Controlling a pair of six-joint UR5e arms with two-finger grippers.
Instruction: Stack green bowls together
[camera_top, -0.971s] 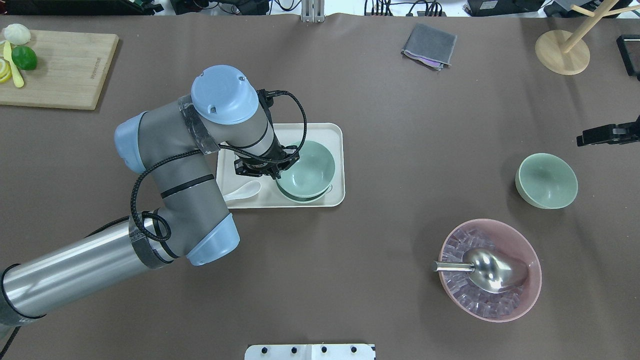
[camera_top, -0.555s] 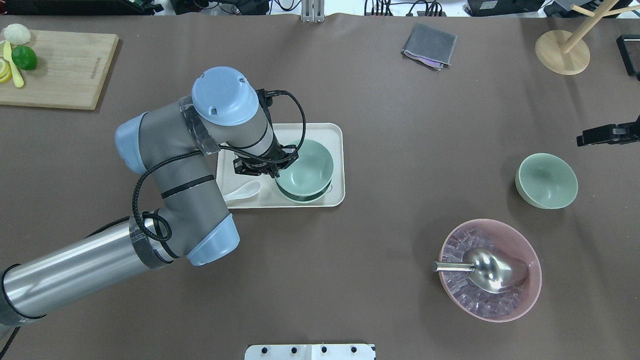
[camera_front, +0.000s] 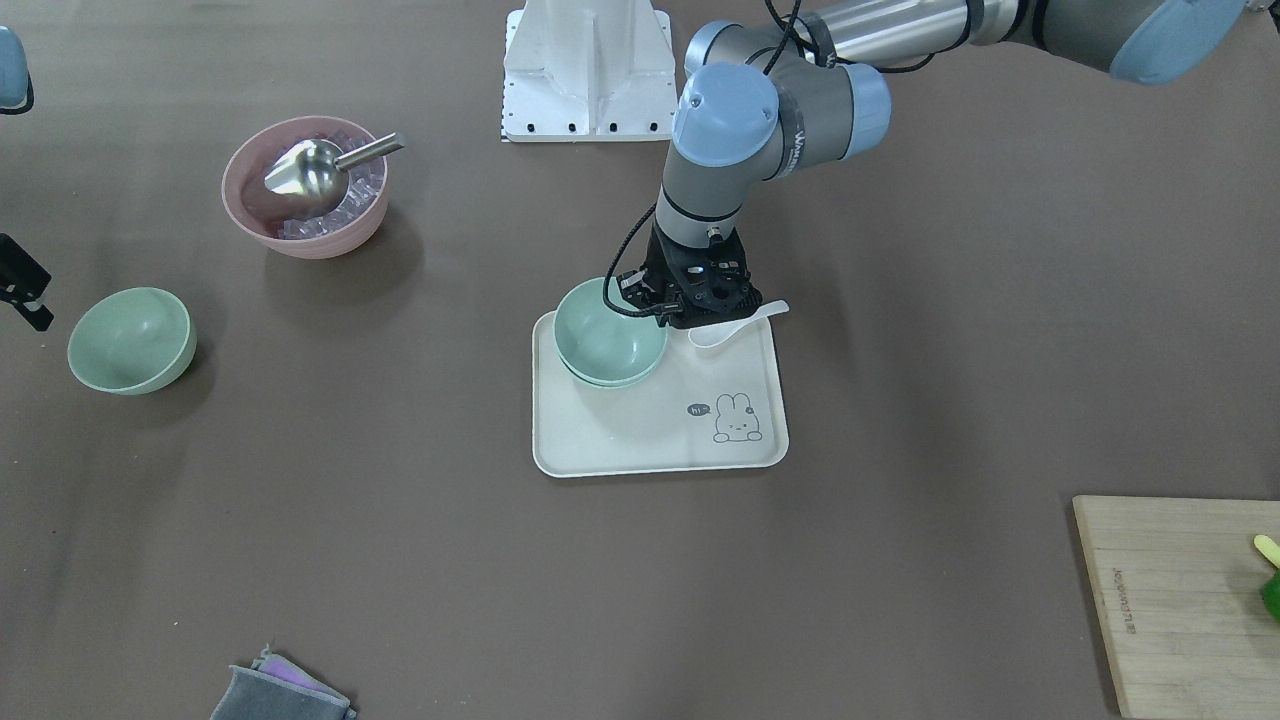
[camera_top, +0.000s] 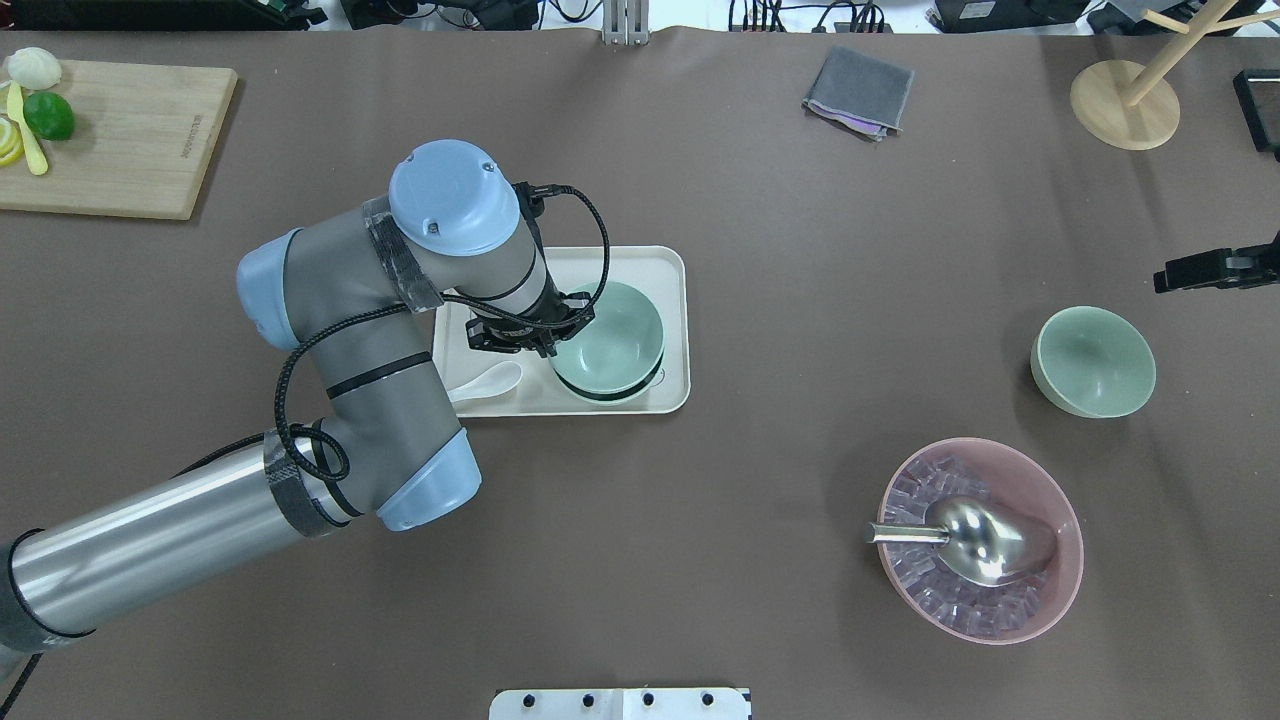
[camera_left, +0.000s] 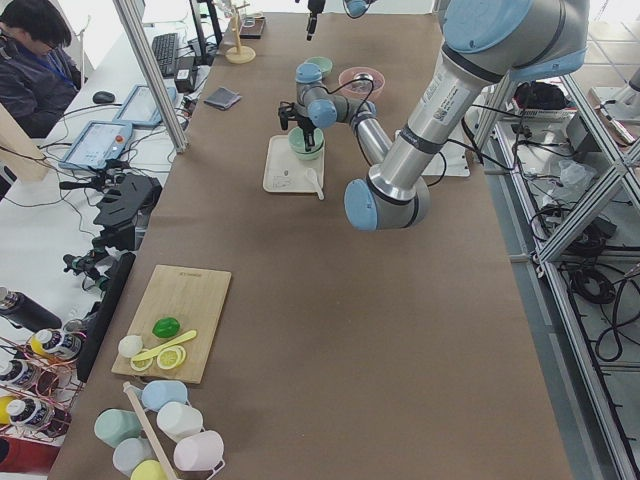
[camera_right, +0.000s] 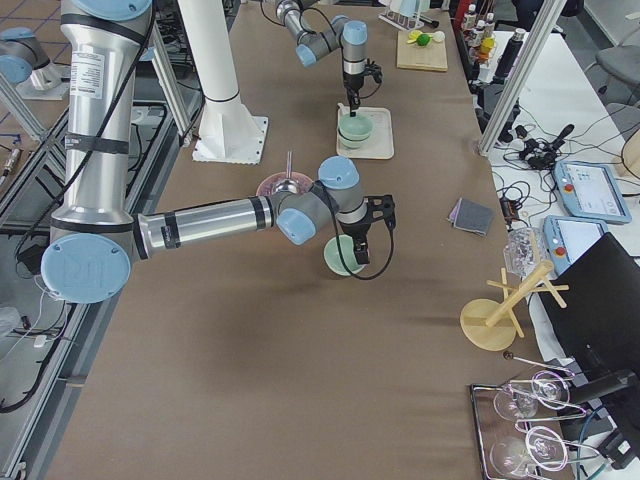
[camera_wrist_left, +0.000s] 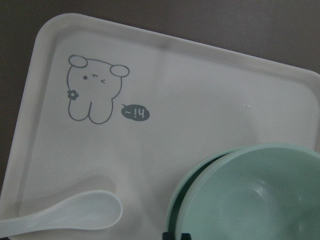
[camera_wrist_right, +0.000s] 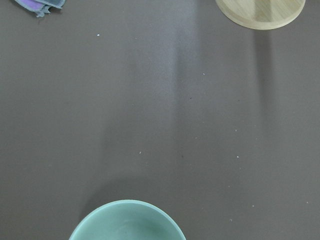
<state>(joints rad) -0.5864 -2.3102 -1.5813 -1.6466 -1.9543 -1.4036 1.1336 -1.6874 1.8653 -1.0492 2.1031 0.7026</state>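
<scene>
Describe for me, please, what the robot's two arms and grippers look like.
The left arm has silver metal tubes, grey joints with pale blue round caps, bands of dark tape and a black braided cable looping to the black left gripper. The right arm shows the same silver, grey and blue, with a black cable and a black right gripper.

Left gripper clamped, low; right gripper hovering.

A robotics lab, plainly. Well away from the left gripper, beyond the edge of the table, a person sits at a desk with a keyboard, control tablets and trailing cables. Around that brown-papered table stand metal frame posts, and a white robot mount is fixed not far from the gripper.
</scene>
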